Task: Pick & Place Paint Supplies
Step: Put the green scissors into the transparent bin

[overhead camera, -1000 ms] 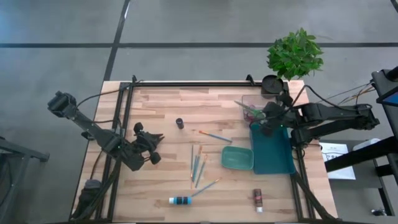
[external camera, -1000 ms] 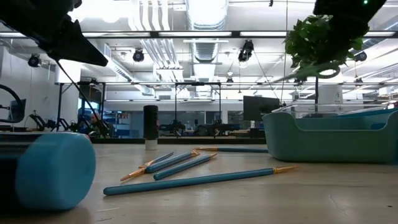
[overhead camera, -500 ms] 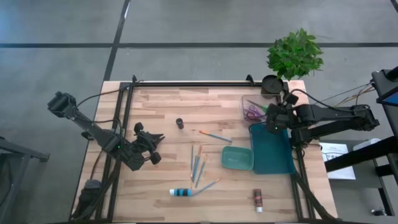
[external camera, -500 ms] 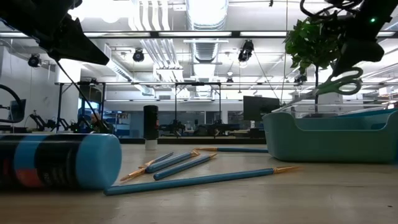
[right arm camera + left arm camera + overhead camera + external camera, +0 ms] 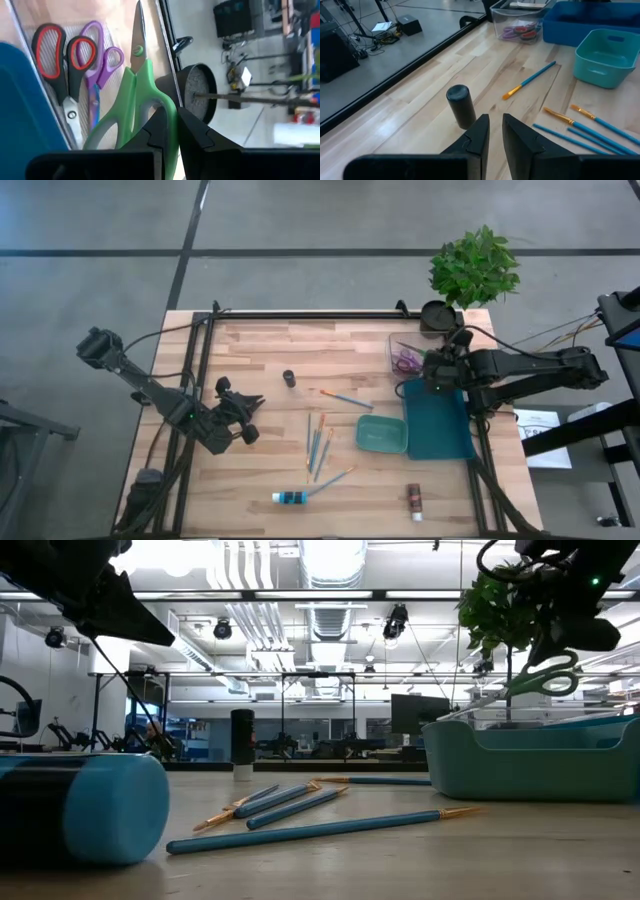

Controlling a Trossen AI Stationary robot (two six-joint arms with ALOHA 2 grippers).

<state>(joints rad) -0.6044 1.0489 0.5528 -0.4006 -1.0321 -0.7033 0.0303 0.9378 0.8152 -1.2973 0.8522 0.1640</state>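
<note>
Here the right gripper is clamped on a pair of green-handled scissors, holding them in the air over the clear bin at the table's far right edge, just beside the potted plant; inside that bin lie red-handled scissors and purple-handled scissors. The left gripper hovers near the left edge of the wooden table, its fingers drawn narrow with only a slim gap and nothing between them, pointing toward a small black cylinder that stands upright near the table's middle. The paint supplies remain on the table: one blue paintbrush lies alone beyond the others, four more paintbrushes lie close together near the centre, and a sixth paintbrush rests toward the near edge, its handle end by the blue paint tube. The brown paint tube lies near the near right corner. The small teal palette sits touching the larger dark teal tray along the right edge.
</note>
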